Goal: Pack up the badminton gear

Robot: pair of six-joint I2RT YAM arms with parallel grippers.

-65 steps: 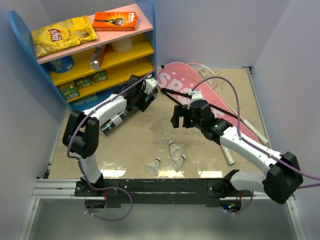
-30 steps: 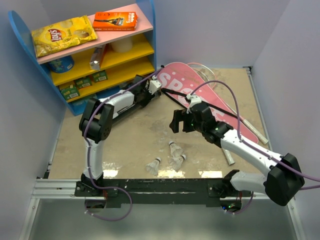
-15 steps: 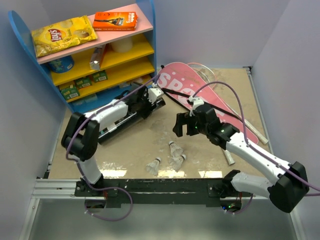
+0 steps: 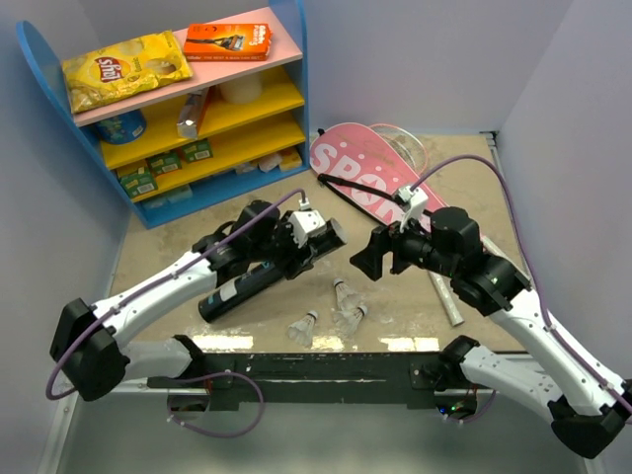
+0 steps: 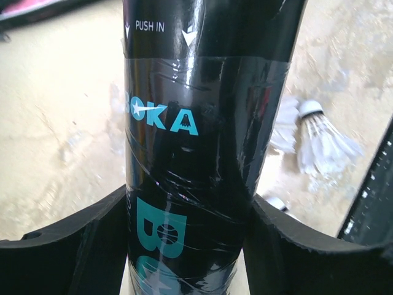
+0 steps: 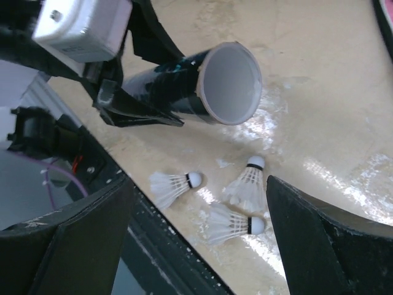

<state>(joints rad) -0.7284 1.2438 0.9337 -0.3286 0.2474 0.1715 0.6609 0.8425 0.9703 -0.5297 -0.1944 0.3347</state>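
Long black tube (image 4: 242, 288) lies slantwise across the middle of the top view, lower end toward the bottom left, open end toward the centre. Teal lettering on its side, glossy wrap over it (image 5: 196, 141). White-lined mouth (image 6: 230, 83) sits at upper centre of the right wrist view, facing that camera.

Left gripper (image 4: 296, 242) is clenched on the tube near the open end. In the left wrist view both fingers (image 5: 80, 246) press against its sides. Whether the far end rests on the table (image 4: 168, 247) I cannot tell.

Three shuttlecocks on the table just below the tube's mouth: one (image 4: 343, 293) nearest it, one (image 4: 305, 327) lower left, one (image 4: 351, 318) lower right. The two on the right are close together, the third a little apart. All are on their sides, none in the tube.

Right gripper (image 4: 380, 255) hangs just right of the tube's mouth, jaws spread wide, nothing between them. In its wrist view the shuttlecocks (image 6: 249, 181) show on the table between the fingers.

Pink racket cover (image 4: 365, 173) lies flat at upper centre, behind both grippers. Racket (image 4: 449, 304) lies along its right side, handle toward the lower right, partly hidden by the right arm.

Shelf (image 4: 197, 128) stands in the upper left, with a yellow chip bag (image 4: 123, 69) and an orange box (image 4: 227, 41) on its top board.
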